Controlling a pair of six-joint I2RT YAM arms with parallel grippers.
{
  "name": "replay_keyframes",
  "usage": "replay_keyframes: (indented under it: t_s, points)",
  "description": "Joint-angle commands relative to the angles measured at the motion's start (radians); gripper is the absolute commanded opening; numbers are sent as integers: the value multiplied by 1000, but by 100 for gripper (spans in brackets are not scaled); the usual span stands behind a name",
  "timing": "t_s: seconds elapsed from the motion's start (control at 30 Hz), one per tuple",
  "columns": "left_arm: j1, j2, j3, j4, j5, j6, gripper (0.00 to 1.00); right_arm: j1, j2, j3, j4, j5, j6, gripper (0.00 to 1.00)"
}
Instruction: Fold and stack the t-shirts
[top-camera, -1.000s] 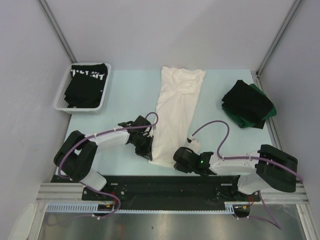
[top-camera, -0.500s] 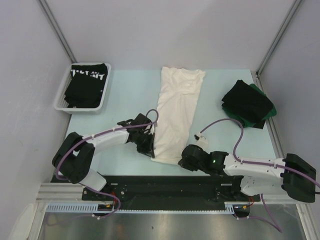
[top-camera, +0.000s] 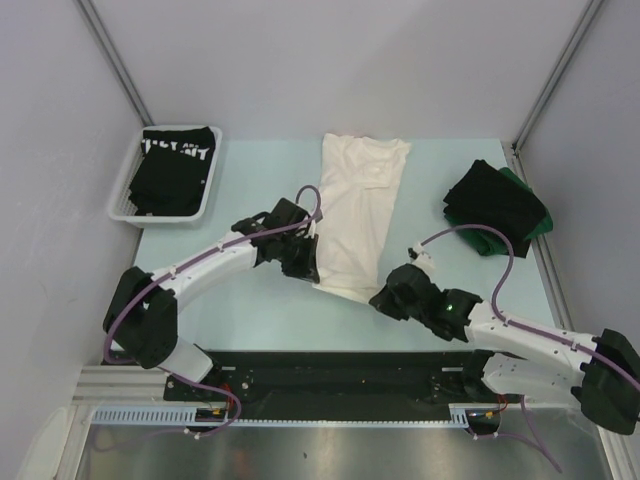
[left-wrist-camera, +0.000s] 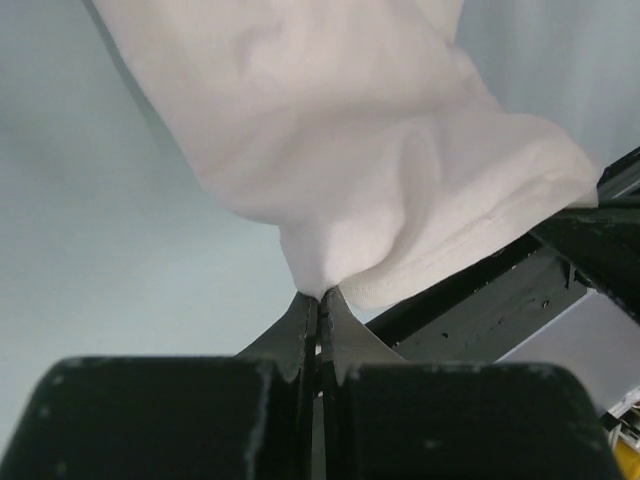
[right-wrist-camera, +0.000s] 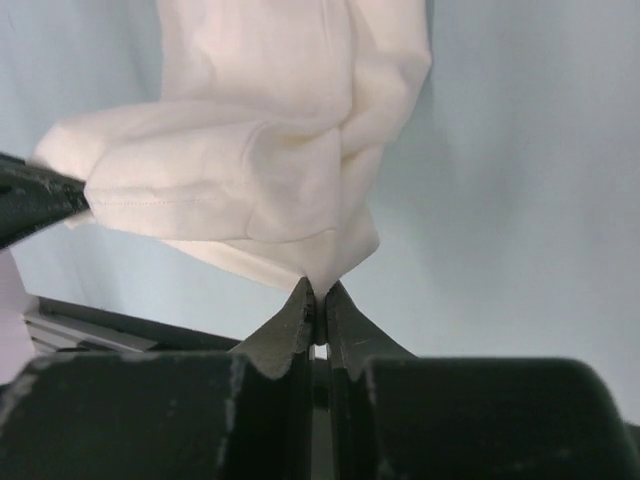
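Observation:
A white t-shirt (top-camera: 355, 200) lies as a long narrow strip in the middle of the table, its near hem lifted off the surface. My left gripper (top-camera: 311, 271) is shut on the hem's left corner; in the left wrist view the cloth (left-wrist-camera: 340, 170) bunches out from my closed fingertips (left-wrist-camera: 305, 310). At the hem's right corner my right gripper (top-camera: 382, 296) is shut as well, the cloth (right-wrist-camera: 250, 170) hanging from its fingertips (right-wrist-camera: 300, 305). A black t-shirt (top-camera: 492, 202) lies folded on a dark green one (top-camera: 533, 215) at the right. Another black t-shirt with white lettering (top-camera: 172, 165) fills the basket.
The white mesh basket (top-camera: 122, 208) stands at the far left. The folded dark pile sits close to the table's right edge. A black rail (top-camera: 330, 370) runs along the near edge by the arm bases. Grey walls close in the back and sides.
Both grippers have carried the white shirt's near hem up and away from the near edge, towards the collar. The right arm has stretched out to the right.

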Motion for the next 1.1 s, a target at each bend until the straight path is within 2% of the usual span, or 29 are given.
replay_keyframes:
  t_s: [0.0,0.17,0.47,0.63,1.07]
  points:
    - [5,1,90,-42,-113,54,0,-146,-28,54,-29,-42,-182,7]
    - [8,33,147,-48,-157,81,0,-292,33,94,29,-152,-305,7]
    - [29,172,297,-45,-214,127,0,-398,286,246,115,-267,-477,7]
    - [38,220,351,-24,-216,114,0,-458,392,337,135,-328,-526,7]
    - [89,366,539,-41,-240,137,0,-600,523,487,151,-434,-603,7]
